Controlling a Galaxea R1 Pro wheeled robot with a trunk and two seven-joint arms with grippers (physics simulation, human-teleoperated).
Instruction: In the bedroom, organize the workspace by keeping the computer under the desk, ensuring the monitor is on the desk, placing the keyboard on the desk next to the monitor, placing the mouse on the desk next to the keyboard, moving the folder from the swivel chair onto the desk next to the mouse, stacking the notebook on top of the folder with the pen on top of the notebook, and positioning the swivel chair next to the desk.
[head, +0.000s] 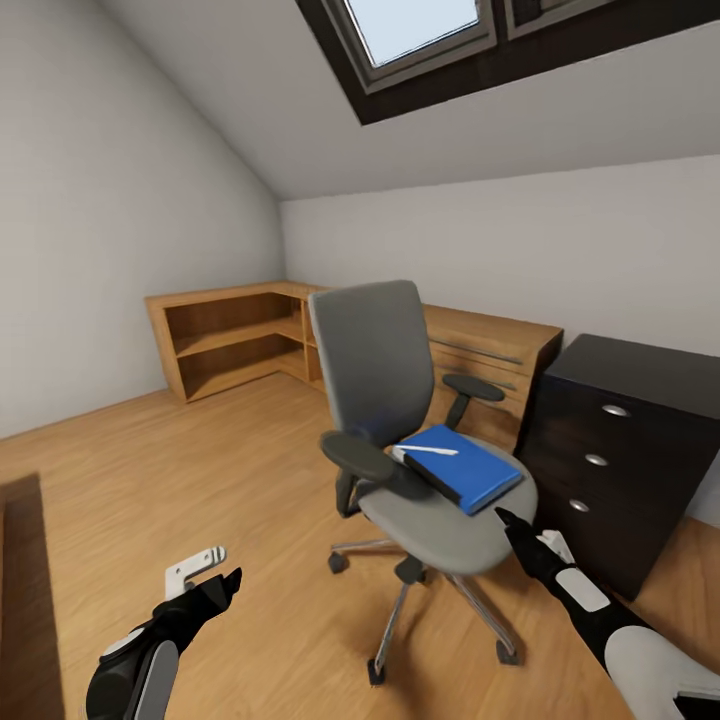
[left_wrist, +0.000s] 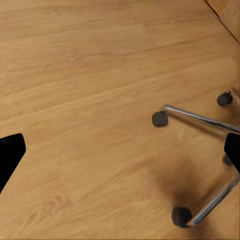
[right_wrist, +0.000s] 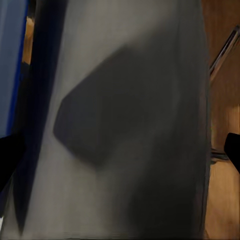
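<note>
One swivel chair (head: 400, 420), grey, two black armrests, stands mid-floor on a chrome star base; three castors counted in the head view, two clear in the left wrist view, a possible third at the frame edge. One blue folder (head: 462, 466) lies on the seat toward its right front edge, not overhanging the left armrest side; one white pen (head: 432, 452) rests on top of it. Whether a notebook sits between them cannot be resolved. One wooden desk (head: 480, 345) with open shelving runs along the far corner behind the chair; one black three-drawer cabinet (head: 625, 450) stands just beside the chair on its right. Right gripper (head: 515, 522) at the seat's front right edge, near the folder corner; its wrist view shows fingertips (right_wrist: 10, 155) wide apart over grey seat (right_wrist: 125, 125), clamping nothing. Left gripper (head: 215, 580) hovers low over bare wood floor (left_wrist: 90, 100), fingertips (left_wrist: 11, 152) likewise apart, empty.
</note>
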